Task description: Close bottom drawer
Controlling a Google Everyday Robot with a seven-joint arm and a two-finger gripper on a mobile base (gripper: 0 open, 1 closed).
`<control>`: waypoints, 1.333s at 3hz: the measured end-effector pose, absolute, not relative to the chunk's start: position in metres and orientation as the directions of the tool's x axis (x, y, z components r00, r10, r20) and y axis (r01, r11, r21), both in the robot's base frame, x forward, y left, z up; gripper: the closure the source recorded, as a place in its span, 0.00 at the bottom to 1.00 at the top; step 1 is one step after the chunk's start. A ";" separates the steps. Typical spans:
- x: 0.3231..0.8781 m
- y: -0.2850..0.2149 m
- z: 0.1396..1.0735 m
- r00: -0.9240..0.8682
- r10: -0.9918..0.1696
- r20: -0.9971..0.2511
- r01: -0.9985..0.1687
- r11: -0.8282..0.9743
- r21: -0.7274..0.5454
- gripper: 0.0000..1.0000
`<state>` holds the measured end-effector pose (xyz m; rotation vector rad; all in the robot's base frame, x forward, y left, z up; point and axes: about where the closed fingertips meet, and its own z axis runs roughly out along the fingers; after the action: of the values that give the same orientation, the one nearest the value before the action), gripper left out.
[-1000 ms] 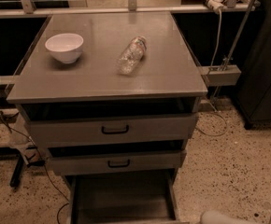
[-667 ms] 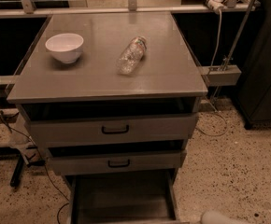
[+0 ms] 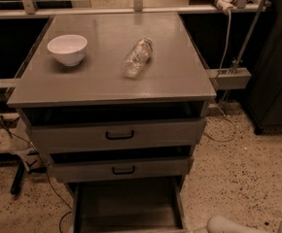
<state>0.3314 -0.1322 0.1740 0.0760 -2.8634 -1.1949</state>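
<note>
Gripper is not seen in frame, so grasp state cannot be told; only a pale arm segment (image 3: 226, 224) shows at the lower right corner, beside the bottom drawer (image 3: 126, 203). That drawer is pulled far out below the middle drawer (image 3: 121, 169). Approach step is judged; its front must be reached and pushed straight in.

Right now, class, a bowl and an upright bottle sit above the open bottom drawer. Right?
No: the camera view shows the bottle lying on its side. The bowl and open bottom drawer are correct; the tool is at lower right.
</note>
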 end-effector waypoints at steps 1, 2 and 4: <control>0.344 -0.129 0.175 -0.998 -0.062 0.001 -0.043 0.704 0.708 1.00; 0.358 -0.120 0.180 -0.997 -0.079 -0.015 -0.066 0.704 0.708 1.00; 0.359 -0.103 0.189 -0.971 -0.230 -0.060 -0.201 0.661 0.723 1.00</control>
<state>0.3587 -0.1030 0.1886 0.3678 -2.8294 -1.2248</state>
